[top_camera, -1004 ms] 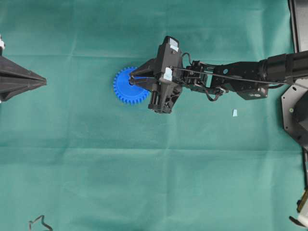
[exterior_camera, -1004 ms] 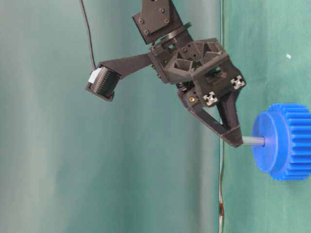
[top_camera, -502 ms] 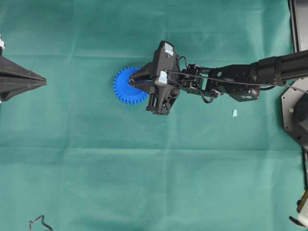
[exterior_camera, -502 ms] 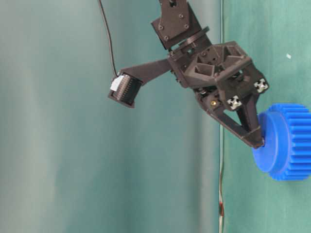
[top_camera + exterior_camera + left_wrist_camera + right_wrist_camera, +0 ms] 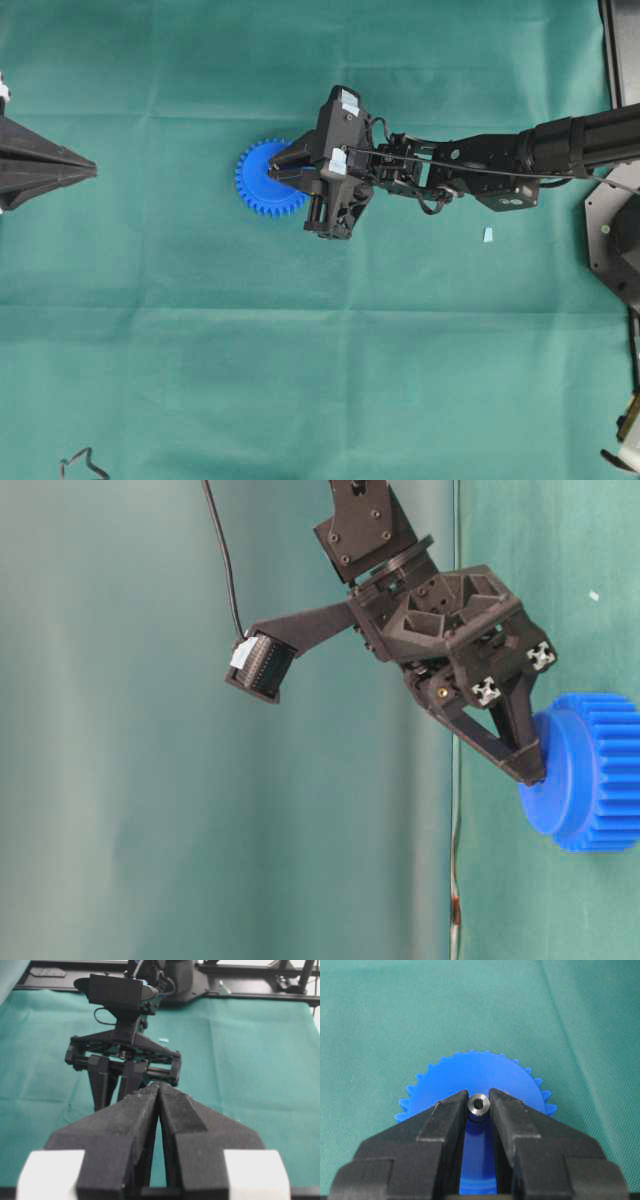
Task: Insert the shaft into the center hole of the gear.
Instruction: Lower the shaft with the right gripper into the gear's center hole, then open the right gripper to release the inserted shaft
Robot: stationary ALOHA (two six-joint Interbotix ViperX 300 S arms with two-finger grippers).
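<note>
Shaft (image 5: pixel 479 1105), seen end-on as a silvery ring, pinched between the two fingertips of the right hand (image 5: pixel 479 1108) directly over the centre of the gear (image 5: pixel 485 1077). In the table-level view those fingertips meet the gear's raised hub, with no shaft length visible between them, so insertion is judged nearly or fully seated. The next move calls for parting the fingers and retreating straight along the shaft's axis. Left hand (image 5: pixel 159 1091), well away from the gear, has its fingers pressed together, holding nothing, above the green counter (image 5: pixel 300 380).

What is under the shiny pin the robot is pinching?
The blue gear lies flat under the shaft, which the right gripper pinches. The gear's center hole is covered, so it cannot be seen.
</note>
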